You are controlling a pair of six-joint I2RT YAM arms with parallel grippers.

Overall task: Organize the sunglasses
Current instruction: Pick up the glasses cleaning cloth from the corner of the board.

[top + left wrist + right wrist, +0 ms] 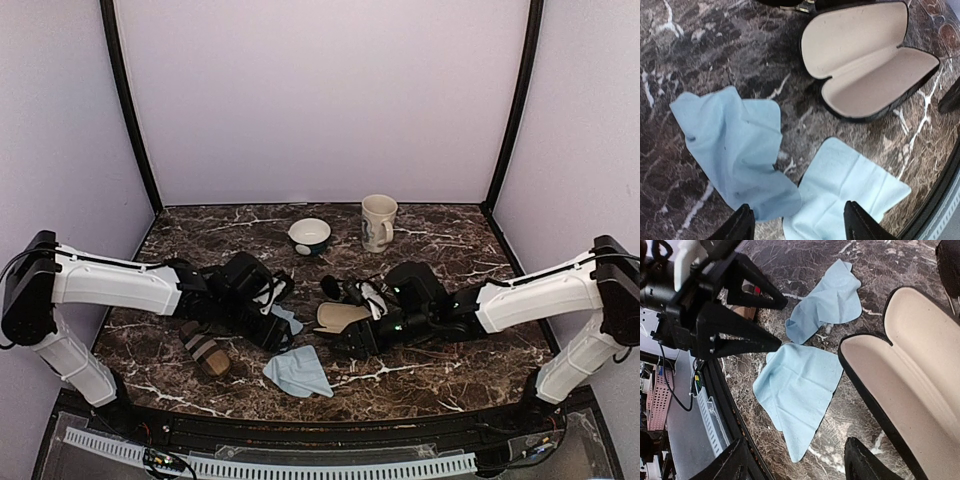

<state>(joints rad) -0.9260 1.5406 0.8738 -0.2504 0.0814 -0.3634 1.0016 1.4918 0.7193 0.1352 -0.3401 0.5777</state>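
Sunglasses (335, 288) seem to be lying on the tabletop (450, 380) just behind the open black case (865, 60), half hidden, so not sure. The case lies lining-up, I'd guess ready for them. Two blue cloths (735, 150) lie in front. The left tool (799, 220) hovers over those, jaws apart and empty. The right tool (800, 460) is likewise spread, holding nothing.

Dark veined marble counter (450, 250). At rear: white bowl (309, 236) and cream mug (378, 222), apart. Centre: open black case (865, 60), cream lining up; sunglasses (335, 288) just behind it. Nearer: two pale-blue cloths (735, 150) (845, 190), edges touching. Left: brown striped case (204, 350).
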